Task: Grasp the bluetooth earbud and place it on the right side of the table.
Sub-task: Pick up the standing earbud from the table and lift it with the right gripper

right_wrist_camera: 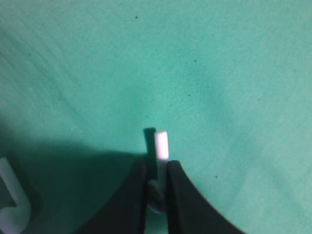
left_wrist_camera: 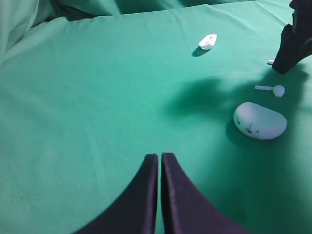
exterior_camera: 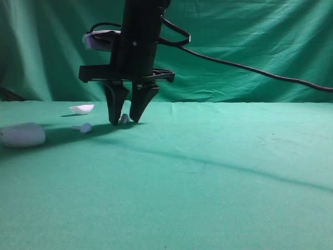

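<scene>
White plastic marks the tiny bluetooth earbud [right_wrist_camera: 161,146], whose short stem is seen at the lower centre of the right wrist view, between the still-open black jaws of the right gripper [right_wrist_camera: 157,187]; its rounded head is tucked down between them. The jaws stand open on either side of it, so no grip appears to be formed yet, and the earbud is judged not yet lifted: in the high view it sits at the jaw tips on the green cloth surface [exterior_camera: 218,177], left of centre.

A second, matching white earbud [exterior_camera: 83,127] lies just to the left, apart from the jaws. Further left rests a large white pebble-shaped case [exterior_camera: 22,135], and behind it a shallow white shell-shaped piece [exterior_camera: 81,108].

The left gripper [left_wrist_camera: 159,161] is seen at the lower middle of its own view, its jaws closed together on nothing, well apart from the objects.

The grasping step is judged in hand. Next, a closing of the jaws and a straight lift are called for, then a carry towards the right of the surface, with the grip kept firm on so small a piece.
</scene>
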You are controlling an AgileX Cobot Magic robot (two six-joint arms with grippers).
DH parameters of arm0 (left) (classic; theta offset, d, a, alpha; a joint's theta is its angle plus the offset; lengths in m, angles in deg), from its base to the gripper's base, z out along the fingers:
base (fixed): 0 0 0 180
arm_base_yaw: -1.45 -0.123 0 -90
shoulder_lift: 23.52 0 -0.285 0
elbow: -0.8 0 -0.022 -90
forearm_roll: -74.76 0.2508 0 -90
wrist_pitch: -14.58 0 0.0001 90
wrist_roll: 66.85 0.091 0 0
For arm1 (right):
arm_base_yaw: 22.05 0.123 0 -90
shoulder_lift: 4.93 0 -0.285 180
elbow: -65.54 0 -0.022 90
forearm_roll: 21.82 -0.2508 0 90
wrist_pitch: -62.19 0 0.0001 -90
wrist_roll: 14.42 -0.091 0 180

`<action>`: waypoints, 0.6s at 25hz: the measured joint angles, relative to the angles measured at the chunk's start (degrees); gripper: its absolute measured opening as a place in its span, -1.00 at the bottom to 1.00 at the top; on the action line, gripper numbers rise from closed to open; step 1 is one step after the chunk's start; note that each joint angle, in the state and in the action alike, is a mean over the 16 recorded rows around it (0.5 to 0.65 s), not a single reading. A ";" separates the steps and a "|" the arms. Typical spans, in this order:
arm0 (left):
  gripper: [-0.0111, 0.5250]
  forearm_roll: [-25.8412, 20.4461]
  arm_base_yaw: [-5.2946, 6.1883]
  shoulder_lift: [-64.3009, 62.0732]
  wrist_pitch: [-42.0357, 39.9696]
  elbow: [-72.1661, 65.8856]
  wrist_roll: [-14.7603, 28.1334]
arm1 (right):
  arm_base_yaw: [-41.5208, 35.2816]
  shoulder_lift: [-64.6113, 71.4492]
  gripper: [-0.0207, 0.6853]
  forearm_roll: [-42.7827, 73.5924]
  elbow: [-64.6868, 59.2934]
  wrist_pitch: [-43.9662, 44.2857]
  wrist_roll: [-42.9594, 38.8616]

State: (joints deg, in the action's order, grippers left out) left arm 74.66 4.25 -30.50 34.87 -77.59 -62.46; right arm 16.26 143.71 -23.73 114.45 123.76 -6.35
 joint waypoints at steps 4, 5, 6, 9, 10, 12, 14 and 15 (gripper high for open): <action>-0.96 0.00 0.00 0.00 0.00 0.00 0.00 | 0.00 -0.30 -0.67 0.10 0.04 0.63 0.08; -0.96 0.00 0.00 0.00 0.00 0.00 0.00 | 0.00 -0.46 -0.68 0.14 0.02 0.83 0.10; -0.96 0.00 0.00 0.00 0.00 0.00 0.00 | 0.00 -0.69 -0.68 0.18 0.00 1.05 0.11; -0.96 0.00 0.00 0.00 0.00 0.00 0.00 | 0.00 -1.72 -0.68 0.31 -0.09 1.90 0.11; -0.96 0.00 0.00 0.00 0.00 0.00 0.00 | 0.00 -2.21 -0.68 0.35 -0.11 2.29 0.11; -0.96 0.00 0.00 0.00 0.00 0.00 0.00 | -0.03 -3.40 -0.68 0.43 -0.17 3.25 0.10; -0.96 0.00 0.00 0.00 0.00 0.00 0.00 | -0.16 -4.88 -0.68 0.52 -0.23 4.36 0.05; -0.96 0.00 0.00 0.00 0.00 0.00 0.00 | -0.28 -5.73 -0.68 0.58 -0.26 4.93 0.01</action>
State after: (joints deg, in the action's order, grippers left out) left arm 74.66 4.25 -30.50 34.87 -77.59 -62.46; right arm 15.97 137.98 -23.15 114.19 128.69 -6.33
